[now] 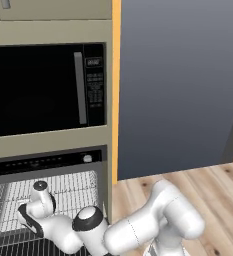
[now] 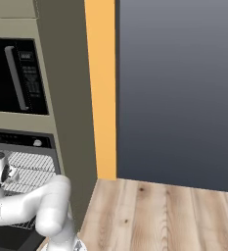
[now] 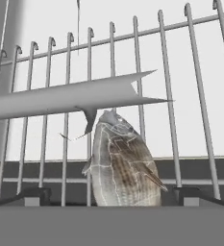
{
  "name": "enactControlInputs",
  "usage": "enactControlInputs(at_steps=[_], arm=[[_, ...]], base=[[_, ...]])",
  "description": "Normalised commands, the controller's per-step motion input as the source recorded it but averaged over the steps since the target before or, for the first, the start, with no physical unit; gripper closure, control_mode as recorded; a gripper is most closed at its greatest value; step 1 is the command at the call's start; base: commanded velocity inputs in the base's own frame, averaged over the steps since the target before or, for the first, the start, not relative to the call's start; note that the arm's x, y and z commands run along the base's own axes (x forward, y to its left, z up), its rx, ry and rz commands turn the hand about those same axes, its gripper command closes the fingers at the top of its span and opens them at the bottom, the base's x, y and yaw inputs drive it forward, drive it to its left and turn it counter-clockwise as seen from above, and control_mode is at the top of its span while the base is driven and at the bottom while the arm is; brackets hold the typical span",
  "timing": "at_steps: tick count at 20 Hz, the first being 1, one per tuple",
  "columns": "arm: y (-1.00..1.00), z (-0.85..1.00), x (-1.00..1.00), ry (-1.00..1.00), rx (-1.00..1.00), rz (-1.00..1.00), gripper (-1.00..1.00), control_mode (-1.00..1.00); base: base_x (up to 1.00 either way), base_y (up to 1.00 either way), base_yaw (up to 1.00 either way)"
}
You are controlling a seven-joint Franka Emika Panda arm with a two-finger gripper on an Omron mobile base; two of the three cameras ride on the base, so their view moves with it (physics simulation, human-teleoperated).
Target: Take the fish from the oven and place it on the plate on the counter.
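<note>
- Left base view: the oven (image 1: 48, 165) stands open below the black microwave (image 1: 43, 87), set into a tan cabinet column. The white arm (image 1: 138, 225) bends from the lower right and reaches into the oven cavity, its wrist over the grey wire rack (image 1: 73, 187) near the rack's front edge. To the right lie a wooden floor (image 1: 188, 180) and a grey wall.
- Right base view: the arm reaches left into the oven (image 2: 17, 142), the hand at the picture's left edge over the wire rack (image 2: 32, 166).
- Hand view: the fish (image 3: 123, 166) lies on the rack bars (image 3: 166, 96), straight ahead between the two dark fingertips of the gripper (image 3: 112, 197). The fingers stand spread wide on either side of the fish, apart from it and gripping nothing.
</note>
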Motion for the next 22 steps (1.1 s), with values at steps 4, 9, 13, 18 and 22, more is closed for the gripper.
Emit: enactControlInputs(at_steps=[4,9,13,18,22], arm=[[0.00,-0.83,0.00,0.00,-0.11,-0.01,-1.00,-1.00],[0.00,-0.99,-0.04,-0.04,-0.08,0.00,-1.00,-1.00],[0.00,-1.00,-0.16,-0.04,-0.16,0.00,-1.00,-1.00],[0.09,-1.00,-0.49,0.00,-0.16,0.00,-1.00,-1.00],[0.18,-1.00,-0.35,0.00,-0.10,0.00,1.00,-1.00]], base=[[0.00,0.00,0.00],[0.00,0.00,0.00],[0.00,0.00,0.00],[0.00,0.00,0.00],[0.00,0.00,0.00]])
